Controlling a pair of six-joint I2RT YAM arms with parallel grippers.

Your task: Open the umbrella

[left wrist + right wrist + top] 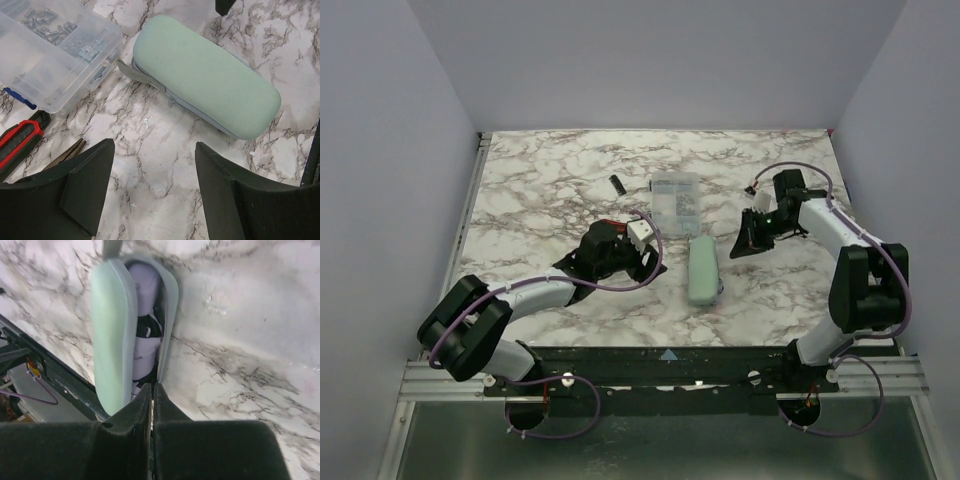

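The umbrella lies in its mint-green case in the middle of the marble table. In the right wrist view the case gapes along one side, and the lavender umbrella with a black strap shows inside. My right gripper is shut, its tips above the table, a little short of the case's open edge. I see nothing clearly pinched between them. From above, the right gripper sits just right of the case. My left gripper is open over bare marble, short of the case, whose grey strap points left. From above, the left gripper is left of the case.
A clear plastic parts box with small hardware stands behind the case, also in the left wrist view as the parts box. A red-and-black knife and pliers lie by the left fingers. A small black piece lies farther back.
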